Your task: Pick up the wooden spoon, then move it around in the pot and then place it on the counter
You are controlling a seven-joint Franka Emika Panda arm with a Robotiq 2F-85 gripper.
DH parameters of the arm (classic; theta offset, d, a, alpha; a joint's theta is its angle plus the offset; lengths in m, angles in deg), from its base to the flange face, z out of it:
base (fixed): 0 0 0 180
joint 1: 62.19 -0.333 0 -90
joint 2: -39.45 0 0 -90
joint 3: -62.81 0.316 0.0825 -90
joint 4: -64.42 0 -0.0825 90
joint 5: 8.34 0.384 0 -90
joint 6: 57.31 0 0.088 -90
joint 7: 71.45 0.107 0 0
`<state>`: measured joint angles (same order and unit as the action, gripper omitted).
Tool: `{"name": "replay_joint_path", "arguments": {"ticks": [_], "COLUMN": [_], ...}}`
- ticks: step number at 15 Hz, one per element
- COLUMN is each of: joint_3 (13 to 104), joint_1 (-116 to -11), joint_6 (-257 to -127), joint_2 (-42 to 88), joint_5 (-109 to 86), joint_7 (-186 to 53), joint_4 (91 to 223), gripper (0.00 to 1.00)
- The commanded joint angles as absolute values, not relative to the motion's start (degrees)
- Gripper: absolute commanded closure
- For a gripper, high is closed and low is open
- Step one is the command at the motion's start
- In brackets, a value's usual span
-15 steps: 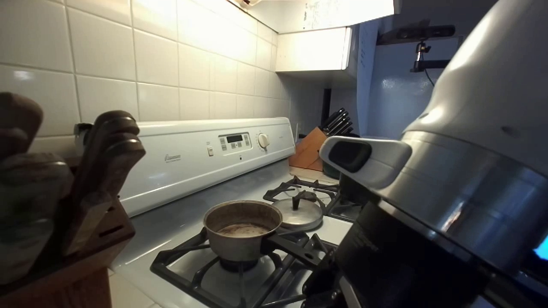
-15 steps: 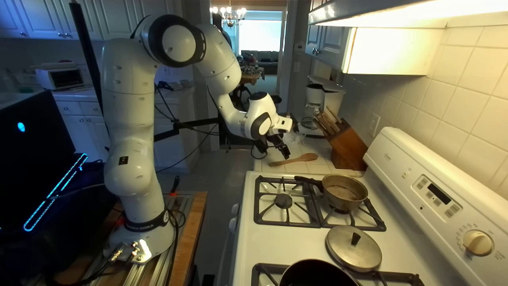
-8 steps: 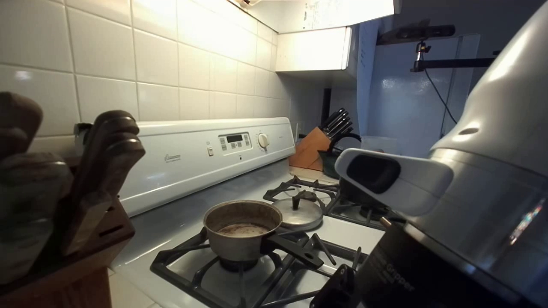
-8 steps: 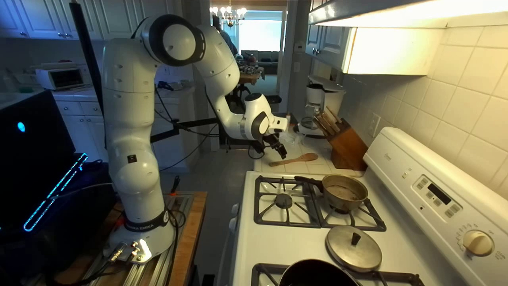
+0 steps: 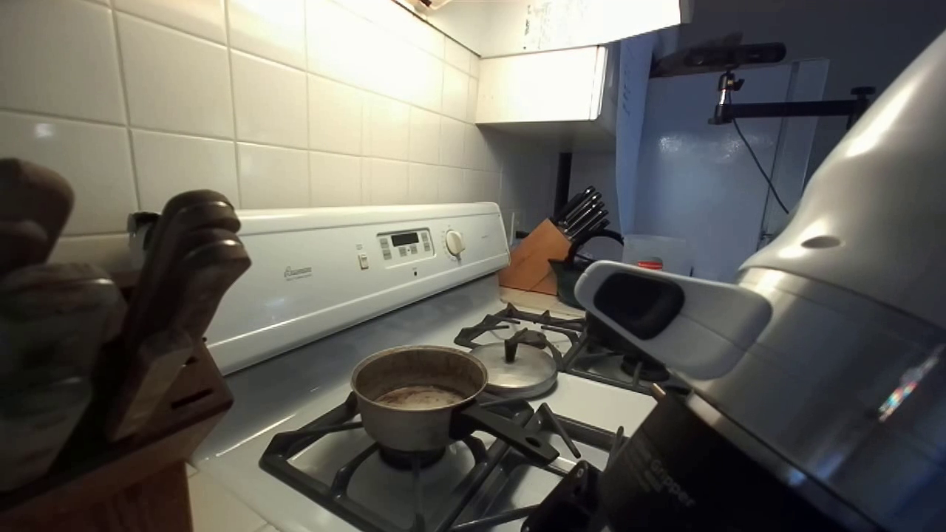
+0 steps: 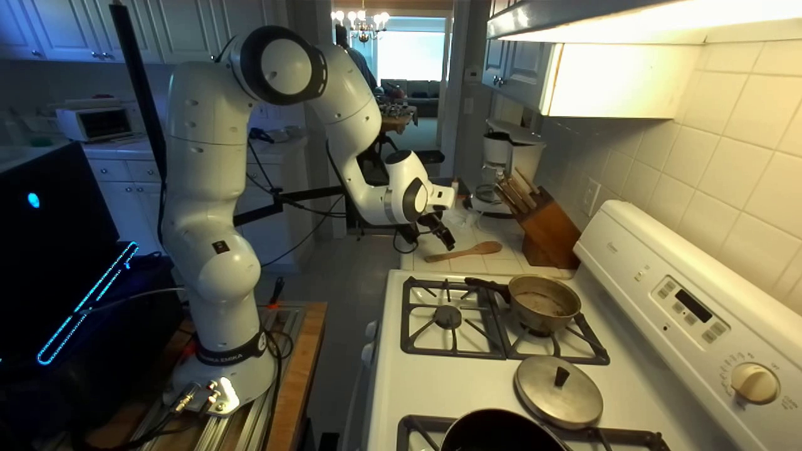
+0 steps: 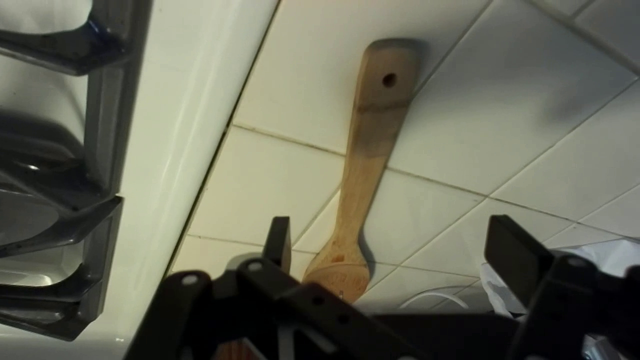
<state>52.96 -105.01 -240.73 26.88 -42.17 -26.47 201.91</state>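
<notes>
Hovering above the tiled desk (image 7: 280, 185), the hand (image 7: 387, 237) has its fingers (image 7: 515, 260) spread wide, and there lies the wooden spoon (image 7: 365, 175), flat on that desk beneath, its broad end partly hidden behind the hand in the wrist view! A knife block (image 6: 554, 232) stands just beside that end. Over on the stove (image 6: 451, 388), the pot (image 5: 403, 425) sits on a black grate (image 5: 277, 448), a metal lid (image 6: 542, 391) lying near it.

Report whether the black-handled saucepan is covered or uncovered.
Uncovered: both exterior views look into the saucepan, and a metal lid sits apart from it.
</notes>
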Motion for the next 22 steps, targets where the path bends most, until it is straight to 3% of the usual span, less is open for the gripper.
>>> {"name": "replay_joint_path", "arguments": {"ticks": [1, 9, 17, 18, 20, 22], "joint_3": [52.9, 38.7, 30.2, 29.5, 28.2, 27.1], "joint_1": [-105.0, -117.1, -127.7, -128.6, -130.1, -131.2], "joint_6": [-240.8, -248.1, -253.7, -254.2, -255.3, -256.0], "joint_2": [26.8, 19.4, 12.9, 12.2, 11.0, 10.0], "joint_5": [-42.2, -42.7, -39.8, -39.5, -38.8, -38.5], "joint_7": [-26.5, -25.5, -26.6, -26.5, -26.5, -26.5], "joint_4": [201.9, 197.2, 196.8, 196.8, 196.6, 196.5], "gripper": [0.0, 0.0, 0.0, 0.03, 0.23, 0.36]}}
